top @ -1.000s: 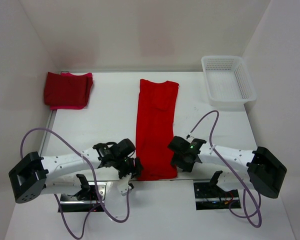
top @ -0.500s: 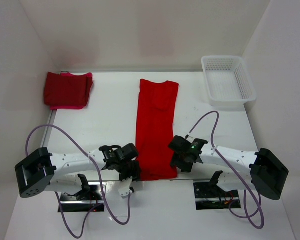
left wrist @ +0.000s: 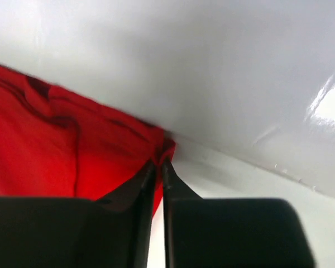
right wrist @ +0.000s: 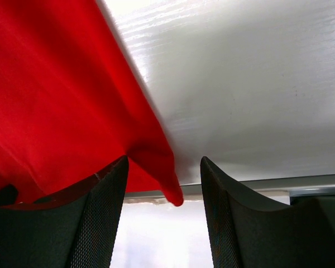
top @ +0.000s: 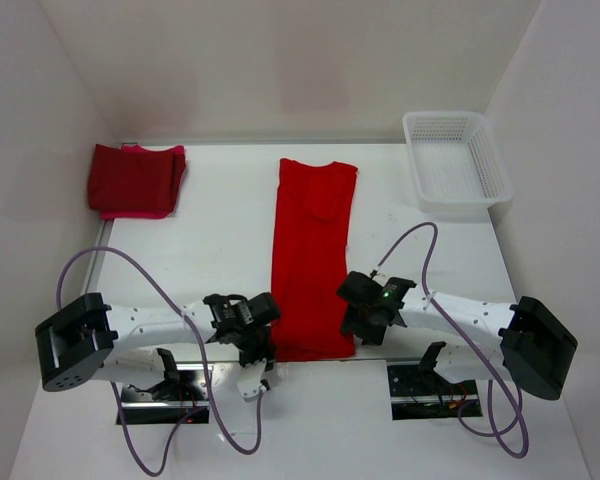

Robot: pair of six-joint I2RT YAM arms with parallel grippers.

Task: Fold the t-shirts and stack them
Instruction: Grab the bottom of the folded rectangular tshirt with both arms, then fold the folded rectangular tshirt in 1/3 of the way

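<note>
Left pincer: the left gripper point(left wrist: 158, 163) is clamping down, fingers nearly together with only a thin slit between them. The tips are biting the near-left hem corner of the bright red cloth t-shirt point(top: 315, 250).
Right pincer: the right gripper point(right wrist: 164, 160) is standing wide apart and straddling the near-right hem corner. The cloth is lying loose between the fingers and nothing is being gripped.
Shirt in hand: it is lying flat on the white table point(top: 210, 260) as a long narrow strip, sides already folded in. The collar end is pointing away from the arms and the hem is sitting at the near edge.
Other shirts: a dark maroon folded t-shirt point(top: 132, 178) is sitting on a pinkish-crimson t-shirt point(top: 130, 213) at the far-left corner, well apart from both arms.
Basket: a white plastic mesh basket point(top: 446, 116) is sitting at the far right, with nothing visible inside.
Just changed: over the last second the left arm has been sliding toward the near edge and settling onto its corner. The right arm is barely shifting, and the strip is not moving.
Meaning: one hem corner looks secured and the other is still waiting. The right fingers probably need to be closing before any lift.
Likely next: both arms carrying the hem toward the collar for the crosswise fold.
Risk: lifting on one corner only would be skewing the strip.
Progress: two shirts look done, the third is mid-fold, and stacking is still pending.
</note>
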